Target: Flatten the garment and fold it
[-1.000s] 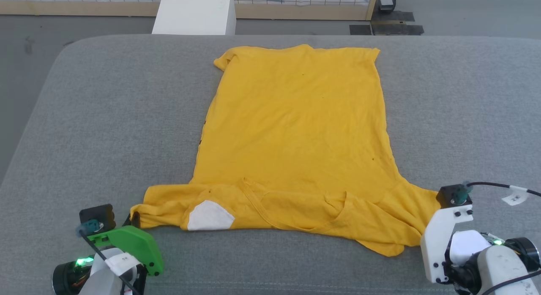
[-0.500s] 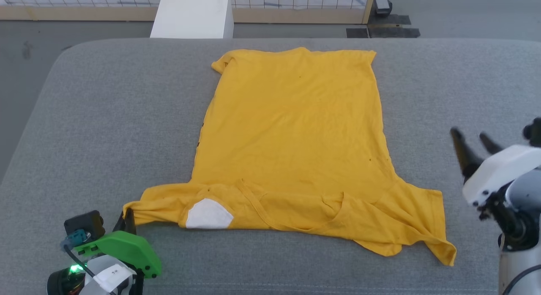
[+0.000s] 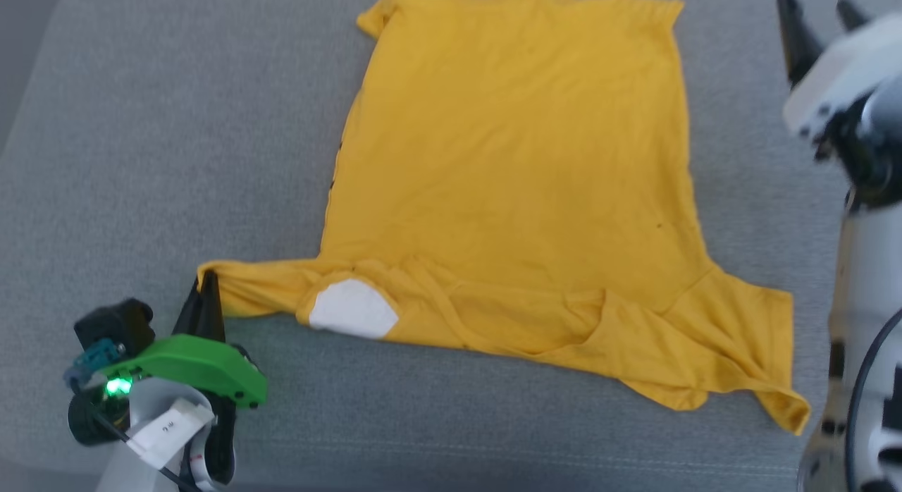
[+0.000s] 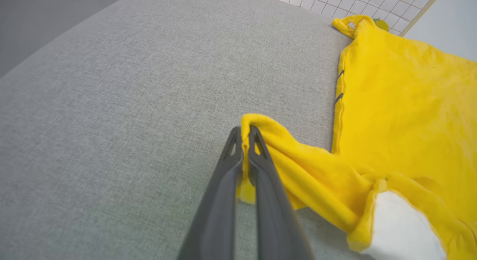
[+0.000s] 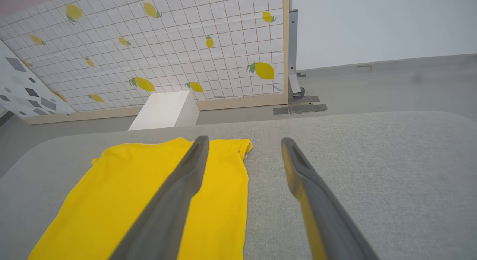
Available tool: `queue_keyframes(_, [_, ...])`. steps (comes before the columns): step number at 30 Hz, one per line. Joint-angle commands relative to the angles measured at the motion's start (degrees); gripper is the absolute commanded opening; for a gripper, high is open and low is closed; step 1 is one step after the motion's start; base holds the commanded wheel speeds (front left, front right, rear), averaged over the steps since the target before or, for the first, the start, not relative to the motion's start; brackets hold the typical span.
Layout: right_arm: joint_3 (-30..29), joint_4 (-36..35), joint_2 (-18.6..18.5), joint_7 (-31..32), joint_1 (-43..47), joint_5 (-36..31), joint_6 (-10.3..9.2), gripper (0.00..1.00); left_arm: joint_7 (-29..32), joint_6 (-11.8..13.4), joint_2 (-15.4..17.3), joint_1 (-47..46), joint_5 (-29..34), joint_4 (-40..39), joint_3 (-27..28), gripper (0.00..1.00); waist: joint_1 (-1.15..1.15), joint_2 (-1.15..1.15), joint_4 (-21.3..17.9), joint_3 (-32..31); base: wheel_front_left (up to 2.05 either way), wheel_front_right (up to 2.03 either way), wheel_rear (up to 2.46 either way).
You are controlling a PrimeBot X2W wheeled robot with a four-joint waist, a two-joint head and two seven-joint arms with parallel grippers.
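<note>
The garment [image 3: 514, 161], a bright yellow T-shirt, is laid across the grey padded surface [image 3: 141, 161] in the head view, with its body filling the upper middle of the frame and its hem nearly at the top edge. The collar end is turned toward the bottom of the frame, where the cloth is rumpled and folded over, and a white patch [image 3: 352, 310] is exposed at lower centre-left. One sleeve is stretched toward the lower left, and its tip is pinched between the pressed-together fingers of the left gripper [image 4: 244, 131] — a sliver of yellow is caught between them in the left wrist view. The other sleeve is spread loose at the lower right, with its corner curled up. The right gripper [image 3: 816, 5] is held at the upper right of the head view, apart from the shirt, with its fingers spread wide and nothing between them. In the upper part of the right wrist view, a lemon-printed tiled panel [image 5: 149, 47] and a white box [image 5: 164, 111] are seen.
</note>
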Motion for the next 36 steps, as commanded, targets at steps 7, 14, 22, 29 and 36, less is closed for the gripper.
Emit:
queue_keyframes(7, [-3.48, 5.71, -0.06, 7.47, -15.63, -12.26, -0.06, 1.00, -1.28, -1.34, -0.08, -3.20, -1.94, -5.82, 0.43, 0.00, 0.00, 0.00, 7.91, 17.70, 0.00, 0.00, 0.00])
queue_keyframes(14, [-5.02, 7.89, -1.81, 16.67, -23.55, -22.77, -0.06, 1.00, -2.18, -2.23, -1.09, -3.62, -2.80, -10.36, -0.38, 0.00, 0.00, 0.00, 11.17, 24.14, 0.00, 0.00, 0.00])
queue_keyframes(22, [-2.18, 8.56, -3.38, 22.85, -25.69, -24.66, -0.06, 1.00, -2.26, -2.52, -1.13, -3.25, -2.85, -12.50, -1.19, 0.00, 0.00, 0.00, 11.89, 27.52, 0.00, 0.00, 0.00])
queue_keyframes(29, [0.81, 9.82, -4.48, 27.36, -24.73, -22.16, -0.06, 0.31, -2.23, -2.38, -1.04, -3.07, -2.83, -12.08, -1.55, 0.00, 0.00, 0.00, 11.40, 27.45, 0.00, 0.00, 0.00])
queue_keyframes(36, [1.23, 6.81, -5.86, 24.98, -24.40, -18.64, -0.06, 0.00, -2.21, -2.13, -0.57, -2.90, -2.52, -10.94, -1.70, 0.00, 0.00, 0.00, 9.65, 23.07, 0.00, 0.00, 0.00])
